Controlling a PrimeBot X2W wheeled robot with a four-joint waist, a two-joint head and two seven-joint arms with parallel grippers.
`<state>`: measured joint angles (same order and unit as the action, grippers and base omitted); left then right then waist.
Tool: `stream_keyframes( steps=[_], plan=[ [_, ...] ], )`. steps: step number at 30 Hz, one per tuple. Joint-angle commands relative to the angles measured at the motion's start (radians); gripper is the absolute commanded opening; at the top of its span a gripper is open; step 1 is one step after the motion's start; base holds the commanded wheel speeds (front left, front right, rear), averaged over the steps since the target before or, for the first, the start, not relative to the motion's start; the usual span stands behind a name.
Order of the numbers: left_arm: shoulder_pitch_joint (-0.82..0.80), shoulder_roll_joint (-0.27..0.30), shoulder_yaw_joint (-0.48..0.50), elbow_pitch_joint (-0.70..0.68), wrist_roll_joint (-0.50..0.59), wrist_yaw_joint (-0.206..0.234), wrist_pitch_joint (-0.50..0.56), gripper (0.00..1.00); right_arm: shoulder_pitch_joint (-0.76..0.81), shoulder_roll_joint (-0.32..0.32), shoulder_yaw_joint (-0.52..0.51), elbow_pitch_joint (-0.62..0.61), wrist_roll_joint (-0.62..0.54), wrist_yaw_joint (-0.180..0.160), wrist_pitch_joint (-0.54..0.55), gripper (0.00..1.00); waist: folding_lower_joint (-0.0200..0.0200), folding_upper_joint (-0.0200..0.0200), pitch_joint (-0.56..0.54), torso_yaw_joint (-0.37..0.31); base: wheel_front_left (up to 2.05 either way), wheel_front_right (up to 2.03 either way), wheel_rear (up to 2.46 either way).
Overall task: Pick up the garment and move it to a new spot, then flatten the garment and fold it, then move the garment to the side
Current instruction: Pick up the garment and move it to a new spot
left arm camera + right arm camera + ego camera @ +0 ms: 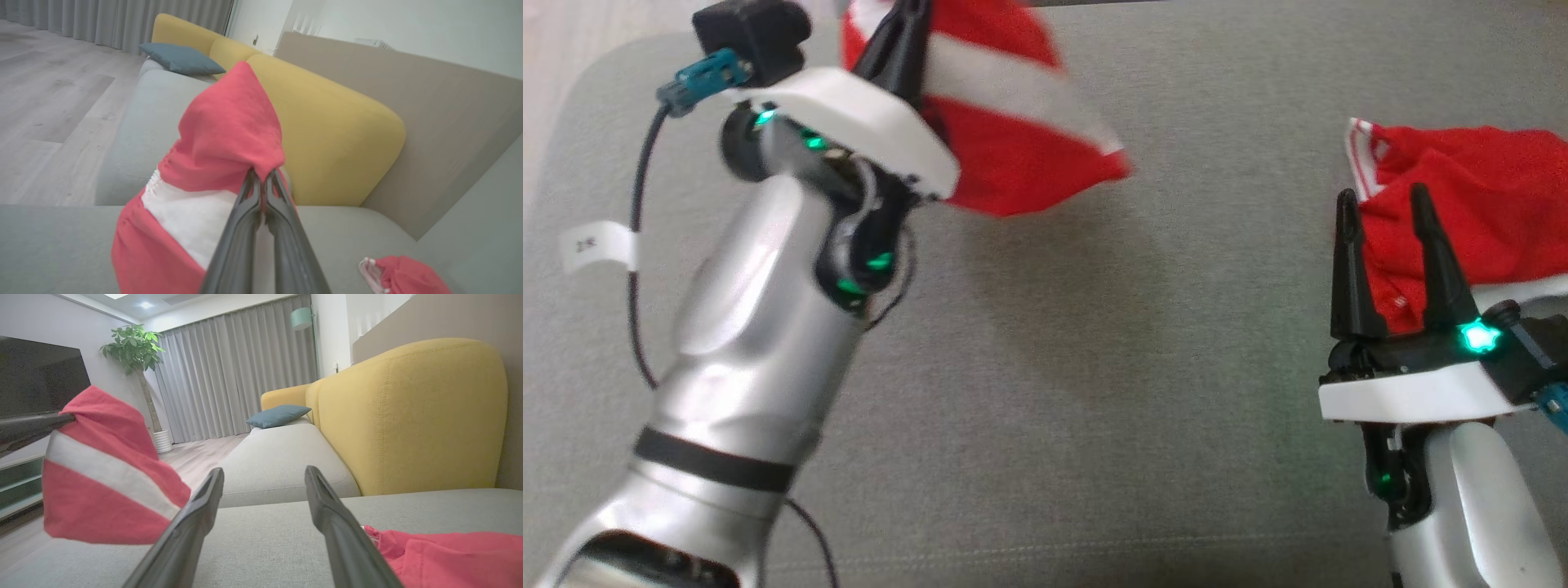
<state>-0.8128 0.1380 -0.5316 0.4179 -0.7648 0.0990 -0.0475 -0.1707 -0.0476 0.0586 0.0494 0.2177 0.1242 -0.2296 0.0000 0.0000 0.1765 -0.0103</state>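
Note:
A red garment (1013,155) with a broad white stripe hangs in the air above the grey sofa seat (1094,367). My left gripper (905,33) is shut on its upper edge. In the left wrist view the fingers (261,173) pinch the red cloth (229,130), which drapes down to the left. The right wrist view has the same garment (102,498) hanging at the left. A second red cloth (1486,204) with white trim lies crumpled on the seat at the right. My right gripper (1382,196) stands open at its near edge, holding nothing (263,471).
Yellow backrests (335,134) rise behind the seat, with a blue cushion (179,59) farther along the sofa. Wooden floor (41,102) lies past the seat's left edge. A dark screen (36,375), a potted plant (135,347) and grey curtains stand across the room.

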Motion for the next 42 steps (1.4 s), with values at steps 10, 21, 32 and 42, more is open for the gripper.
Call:
stream_keyframes(
  steps=[10,21,32,42],
  plan=[
    [0.04,-0.048,0.012,-0.066,0.006,0.116,-0.06,0.0,-0.016,-0.003,0.036,-0.018,0.018,0.007,-0.023,1.0,0.0,0.0,0.016,-0.074,0.0,0.0,0.0],
    [0.105,-0.043,-0.123,0.197,0.11,0.092,-0.116,0.0,-0.02,-0.003,0.044,-0.005,0.015,0.007,-0.029,1.0,0.0,0.0,0.047,-0.103,0.0,0.0,0.0],
    [0.062,-0.052,-0.126,0.278,0.129,0.076,-0.184,1.0,-0.015,-0.003,0.051,0.015,0.01,0.007,-0.03,1.0,0.0,0.0,0.033,-0.078,0.0,0.0,0.0],
    [0.094,0.023,-0.07,0.169,0.164,0.091,-0.212,1.0,0.003,-0.003,0.029,0.023,-0.01,0.007,-0.023,1.0,0.0,0.0,-0.001,-0.015,0.0,0.0,0.0]
  ],
)
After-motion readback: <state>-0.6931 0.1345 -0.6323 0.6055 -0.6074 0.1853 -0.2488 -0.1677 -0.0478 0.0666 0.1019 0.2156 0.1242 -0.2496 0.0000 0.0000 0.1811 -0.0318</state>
